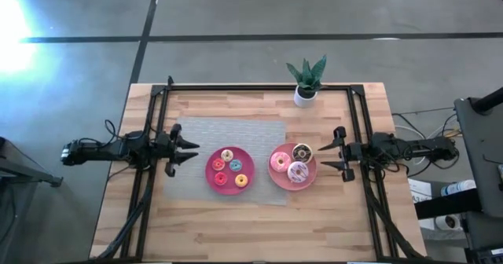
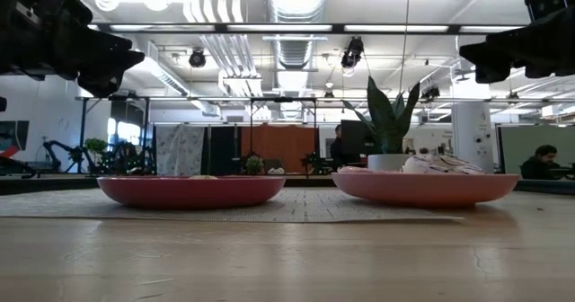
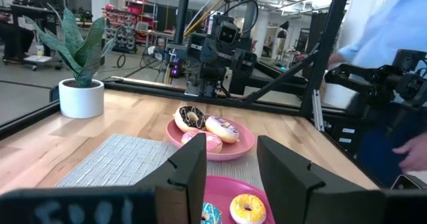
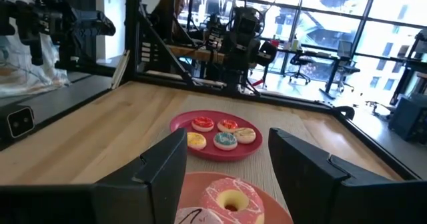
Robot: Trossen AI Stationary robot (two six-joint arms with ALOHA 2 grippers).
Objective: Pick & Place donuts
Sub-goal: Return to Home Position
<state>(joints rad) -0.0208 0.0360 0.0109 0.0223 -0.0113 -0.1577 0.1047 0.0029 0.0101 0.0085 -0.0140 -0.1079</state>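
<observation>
Several small donuts (image 1: 229,168) lie flat on a magenta plate (image 1: 211,177) at mid-table. Three larger donuts (image 1: 292,163) lie on a pink plate (image 1: 273,177) just right of it. The magenta plate stands on a grey mat (image 1: 228,134), and the pink plate straddles the mat's right edge. My left gripper (image 1: 191,152) hovers open at the mat's left edge, pointing level toward the plates, its fingers (image 3: 190,167) bare. My right gripper (image 1: 324,155) hovers open right of the pink plate, also level, with nothing between its fingers (image 4: 163,161). In the right wrist view the magenta plate (image 4: 183,125) shows beyond a pink-iced donut (image 4: 230,197).
A potted plant (image 1: 306,82) in a white pot stands at the table's far edge. Black frame rails (image 1: 259,86) run along the far side and both sides of the table. A person (image 3: 393,37) stands beyond the table's right side. Bare wood lies in front of the plates.
</observation>
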